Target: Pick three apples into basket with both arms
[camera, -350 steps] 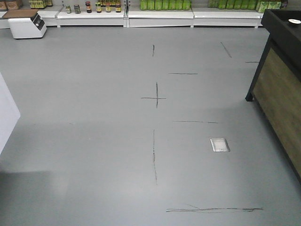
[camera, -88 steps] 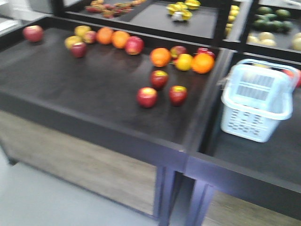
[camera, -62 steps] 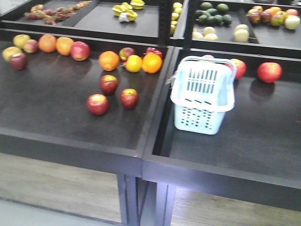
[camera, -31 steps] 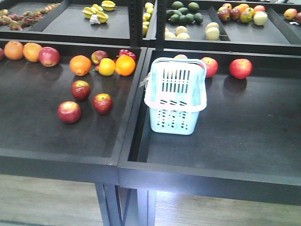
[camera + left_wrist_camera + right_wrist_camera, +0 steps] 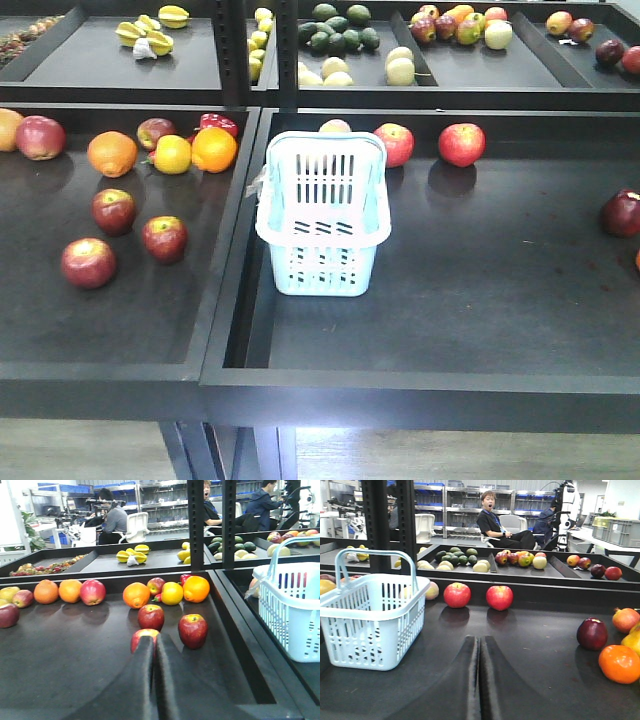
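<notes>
Lower centre, left wrist view: 1 apple (image 5: 139, 638) half hidden behind left gripper (image 5: 153, 640). Right edge: basket (image 5: 287, 615) cut off. Front view: pale fruit (image 5: 335, 125) mostly behind basket.

The three dark red apples (image 5: 165, 238) lie apart from one another in the left bay of the table (image 5: 100, 330). Bare black surface lies in front of them and to their left, and the gaps between them leave room from above. Behind them, oranges (image 5: 112, 153) and a yellow fruit (image 5: 172, 154) crowd the back. A raised divider (image 5: 230, 250) separates this bay from the right one. The basket (image 5: 322, 255) stands there just beside the divider, its handle (image 5: 375, 552) raised over the open top. Right of the basket the surface is bare except for fruit at the back and far right.
</notes>
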Tool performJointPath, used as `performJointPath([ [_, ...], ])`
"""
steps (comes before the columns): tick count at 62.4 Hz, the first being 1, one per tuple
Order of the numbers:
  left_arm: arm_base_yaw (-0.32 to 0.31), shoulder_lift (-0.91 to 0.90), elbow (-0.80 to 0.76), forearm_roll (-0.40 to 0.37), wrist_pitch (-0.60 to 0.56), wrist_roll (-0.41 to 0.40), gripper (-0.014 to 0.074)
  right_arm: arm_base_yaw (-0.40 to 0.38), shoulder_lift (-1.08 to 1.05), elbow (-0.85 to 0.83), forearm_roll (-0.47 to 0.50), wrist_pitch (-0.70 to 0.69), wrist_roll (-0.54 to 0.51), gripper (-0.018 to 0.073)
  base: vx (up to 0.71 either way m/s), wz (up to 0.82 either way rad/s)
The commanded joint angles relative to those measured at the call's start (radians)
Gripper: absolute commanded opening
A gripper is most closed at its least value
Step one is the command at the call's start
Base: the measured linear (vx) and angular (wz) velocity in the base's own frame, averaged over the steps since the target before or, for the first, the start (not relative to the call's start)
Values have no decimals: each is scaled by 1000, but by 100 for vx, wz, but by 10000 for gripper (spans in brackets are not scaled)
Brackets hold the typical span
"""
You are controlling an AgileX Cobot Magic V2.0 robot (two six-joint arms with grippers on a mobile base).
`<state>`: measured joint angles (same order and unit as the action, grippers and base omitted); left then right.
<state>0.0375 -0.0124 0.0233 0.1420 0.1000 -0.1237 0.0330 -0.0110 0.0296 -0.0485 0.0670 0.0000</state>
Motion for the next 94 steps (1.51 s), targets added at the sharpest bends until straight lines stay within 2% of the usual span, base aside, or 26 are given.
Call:
performJointPath([
  [1, 1, -22, 27, -8, -75, -12, -6, -2, -9, 10, -5, -67, 0, -3, 7, -11],
  [94, 1, -22, 27, -8, -75, -12, -6, -2, -9, 10, -5, -67, 0, -3, 8, -1],
])
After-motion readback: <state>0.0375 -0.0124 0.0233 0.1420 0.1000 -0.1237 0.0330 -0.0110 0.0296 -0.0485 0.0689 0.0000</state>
